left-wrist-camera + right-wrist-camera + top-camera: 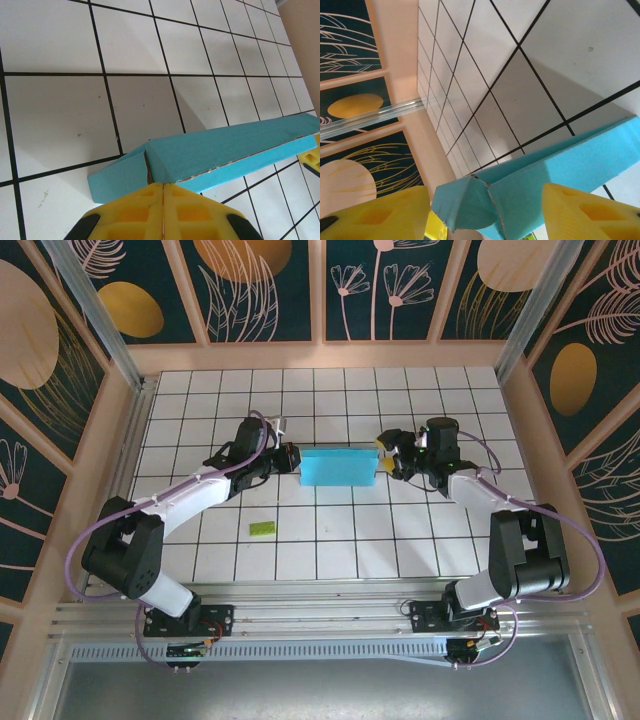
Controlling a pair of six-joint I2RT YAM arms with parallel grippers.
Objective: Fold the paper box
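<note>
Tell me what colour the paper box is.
The paper box is light blue, clearest in the left wrist view.

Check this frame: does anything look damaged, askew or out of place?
Yes. On the paper box, the end flap beside the right hand is creased and buckled, with a ragged edge, rather than folded flat. Also, a small green piece lies alone on the tiled table, apart from the box.

1. Left arm stretched forward and inward; left gripper had its jaws pressed together.
2. Right arm angled inward; right gripper had its jaws spread wide.
</note>
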